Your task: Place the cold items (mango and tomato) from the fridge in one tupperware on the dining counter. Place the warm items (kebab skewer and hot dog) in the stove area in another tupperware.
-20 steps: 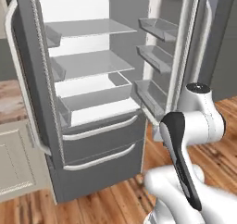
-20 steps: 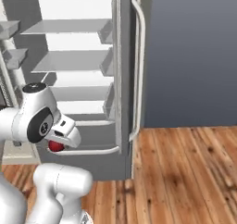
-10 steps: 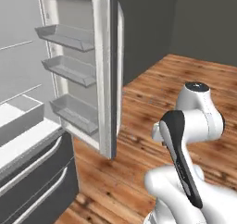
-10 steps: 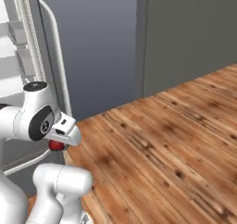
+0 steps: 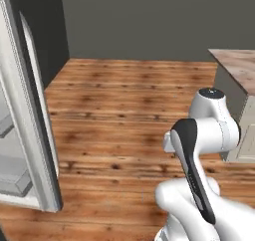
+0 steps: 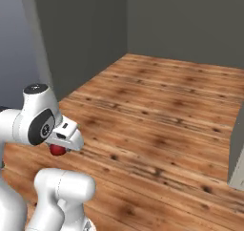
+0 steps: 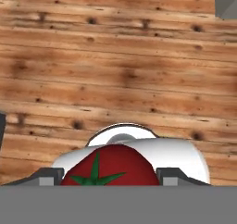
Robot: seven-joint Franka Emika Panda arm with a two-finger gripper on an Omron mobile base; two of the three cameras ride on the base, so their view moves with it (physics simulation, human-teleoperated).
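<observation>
While carried above the wooden floor [image 6: 167, 115], the tomato [image 7: 109, 166] sits between the gripper [image 7: 109, 174] fingers.
Fingers pinch the red fruit on either side, apparently firmly; the fridge [image 5: 27, 135] door edge stands left, a marbled counter [image 5: 239, 65] right.

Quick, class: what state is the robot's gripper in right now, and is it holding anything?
Gripper: closed on the red tomato, held between its two fingers.

Pincer [image 7: 111, 177] clamps the tomato [image 7: 110, 165], arm folded.
</observation>
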